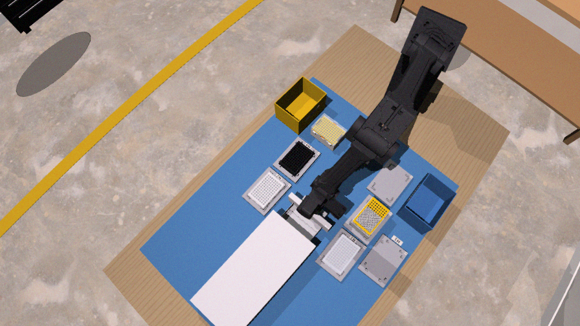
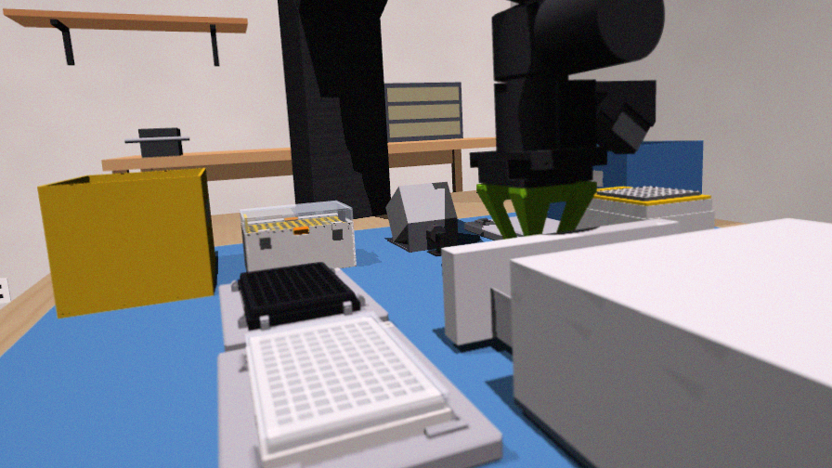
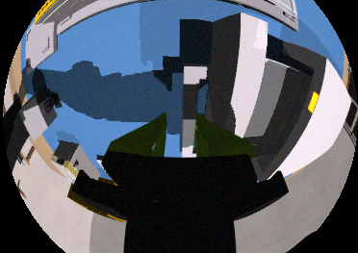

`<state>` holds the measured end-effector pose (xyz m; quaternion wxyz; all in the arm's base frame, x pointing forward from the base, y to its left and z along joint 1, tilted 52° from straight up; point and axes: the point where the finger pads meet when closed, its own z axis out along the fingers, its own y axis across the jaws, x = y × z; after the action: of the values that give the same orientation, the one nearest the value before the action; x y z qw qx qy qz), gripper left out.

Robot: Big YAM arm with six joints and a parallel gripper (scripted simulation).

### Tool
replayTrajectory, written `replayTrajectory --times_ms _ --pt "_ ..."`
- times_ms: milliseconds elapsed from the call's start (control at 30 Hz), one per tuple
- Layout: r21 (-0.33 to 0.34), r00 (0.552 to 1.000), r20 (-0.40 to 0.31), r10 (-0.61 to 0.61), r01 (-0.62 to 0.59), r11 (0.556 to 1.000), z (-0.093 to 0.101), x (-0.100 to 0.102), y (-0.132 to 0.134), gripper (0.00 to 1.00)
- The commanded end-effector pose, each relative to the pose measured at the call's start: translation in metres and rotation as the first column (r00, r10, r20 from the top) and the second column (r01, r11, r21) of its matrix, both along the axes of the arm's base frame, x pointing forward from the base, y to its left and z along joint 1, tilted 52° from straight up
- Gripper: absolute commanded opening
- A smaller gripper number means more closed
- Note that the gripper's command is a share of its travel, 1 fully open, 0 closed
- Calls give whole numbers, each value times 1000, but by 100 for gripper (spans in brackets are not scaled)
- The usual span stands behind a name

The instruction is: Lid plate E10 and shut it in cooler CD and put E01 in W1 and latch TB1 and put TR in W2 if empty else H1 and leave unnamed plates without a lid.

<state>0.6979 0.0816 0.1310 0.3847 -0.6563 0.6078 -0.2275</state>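
My gripper (image 1: 309, 211) (image 2: 532, 227) (image 3: 180, 117) points down at the front of the cooler drawer CD (image 1: 307, 220) (image 2: 485, 291). Its green fingers stand partly open, astride the grey handle bar. The drawer stands a little way out of the white housing (image 1: 256, 269) (image 2: 674, 328). The black plate (image 1: 296, 158) (image 2: 291, 292) and the white plate (image 1: 267, 189) (image 2: 340, 377) sit in nests to the left. The tip rack TR (image 1: 371, 216) (image 2: 650, 193) sits on a nest to the right. The tip box TB1 (image 1: 327, 130) (image 2: 297, 233) stands beside the yellow bin W1 (image 1: 300, 103) (image 2: 125, 239).
The blue bin W2 (image 1: 427, 202) stands at the right edge of the mat. Another white plate (image 1: 341, 254) sits in a nest near the empty nest H1 (image 1: 382, 261). A second empty grey nest (image 1: 389, 184) lies behind TR. My arm hides part of the mat to the right of TB1.
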Motion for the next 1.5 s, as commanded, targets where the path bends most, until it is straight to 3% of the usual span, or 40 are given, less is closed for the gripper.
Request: replayTrajectory --times_ms 0,300,767,1467 --pt "7 1000 -25 7 -6 1000 -8 -9 7 30" --pt "9 1000 2 9 -9 1000 -3 -10 9 30" --pt "7 1000 -23 9 -9 1000 -24 -23 9 30" --pt "7 1000 -27 8 -7 1000 -30 -27 8 30"
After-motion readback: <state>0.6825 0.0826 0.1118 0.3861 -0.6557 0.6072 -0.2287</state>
